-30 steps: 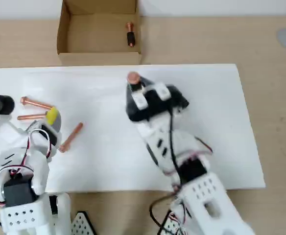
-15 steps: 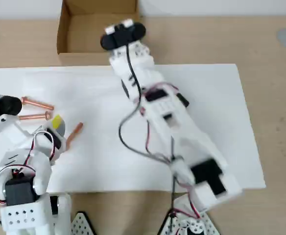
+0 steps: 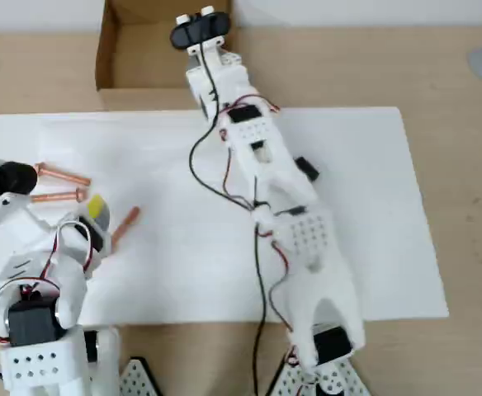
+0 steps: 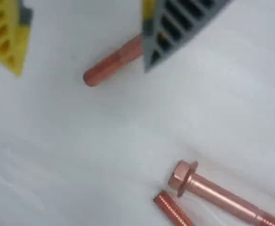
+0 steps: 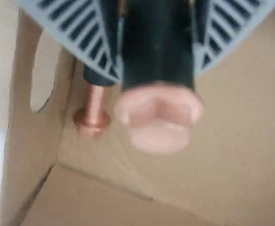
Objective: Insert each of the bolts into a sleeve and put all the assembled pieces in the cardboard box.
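My right gripper [image 3: 198, 31] hangs over the cardboard box [image 3: 142, 62], shut on a black sleeve [image 5: 157, 47] with a copper bolt head [image 5: 158, 115] sticking out of its end. In the right wrist view another assembled piece [image 5: 93, 110] lies on the box floor [image 5: 231, 155] just beyond. My left gripper [image 4: 81, 68] stands open low over the white mat, its yellow finger [image 4: 3, 35] and grey finger [image 4: 175, 26] on either side of a loose bolt [image 4: 114, 61]. That bolt [image 3: 122, 228] lies beside the left gripper [image 3: 96, 216] in the high view.
Two more copper bolts [image 3: 62, 175] [image 3: 56, 196] lie side by side at the mat's left end, one head [image 4: 184, 175] near the left gripper. The white mat [image 3: 373, 206] covers the table's middle. The right arm spans it from front to back.
The right arm swung from the middle of the mat up over the cardboard box, carrying the sleeve with its bolt. The left arm shifted only slightly.
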### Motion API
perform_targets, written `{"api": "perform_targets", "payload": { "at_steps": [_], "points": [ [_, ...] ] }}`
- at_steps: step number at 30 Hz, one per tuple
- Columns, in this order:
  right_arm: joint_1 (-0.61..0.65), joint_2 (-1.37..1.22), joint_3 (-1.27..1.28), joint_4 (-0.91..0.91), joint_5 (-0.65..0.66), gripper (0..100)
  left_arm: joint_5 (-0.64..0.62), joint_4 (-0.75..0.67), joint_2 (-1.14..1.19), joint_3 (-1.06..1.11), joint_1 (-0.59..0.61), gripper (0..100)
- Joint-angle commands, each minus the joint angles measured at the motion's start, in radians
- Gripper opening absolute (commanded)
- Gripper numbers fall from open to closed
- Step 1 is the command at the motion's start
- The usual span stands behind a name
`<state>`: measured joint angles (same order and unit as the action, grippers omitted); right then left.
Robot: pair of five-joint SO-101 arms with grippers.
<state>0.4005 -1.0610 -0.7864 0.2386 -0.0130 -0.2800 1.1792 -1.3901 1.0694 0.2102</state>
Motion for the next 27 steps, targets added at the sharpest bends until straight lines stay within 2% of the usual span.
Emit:
{"api": "perform_targets", "payload": {
  "at_steps": [1,3,5,8,10,19,23,27],
  "points": [
    [-0.004,-0.154,-0.444,0.11,0.002,1.4,0.012,0.003,0.005,-0.005,-0.008,18],
    [0.013,-0.246,-0.579,0.167,0.037,3.6,0.012,0.003,0.005,-0.006,-0.008,18],
    [0.028,-0.321,-0.671,0.201,0.091,12.8,0.012,0.003,0.005,-0.012,-0.008,18],
    [0.03,-0.394,-0.754,0.203,0.097,27.4,0.012,0.008,0.004,-0.014,-0.008,18],
    [0.027,-0.409,-0.78,0.207,0.098,31.7,0.012,0.028,0.001,-0.015,-0.008,18],
    [-0.007,-0.407,-0.802,0.232,0.092,32.6,0.012,0.038,0.004,-0.02,-0.009,18],
    [-0.013,-0.401,-0.888,0.391,0.043,32.6,0.009,0.038,0.005,-0.02,-0.011,18],
    [-0.022,-0.274,-0.883,0.575,-0.063,32.6,0.002,0.038,0.007,-0.018,-0.006,25]
  ]
}}
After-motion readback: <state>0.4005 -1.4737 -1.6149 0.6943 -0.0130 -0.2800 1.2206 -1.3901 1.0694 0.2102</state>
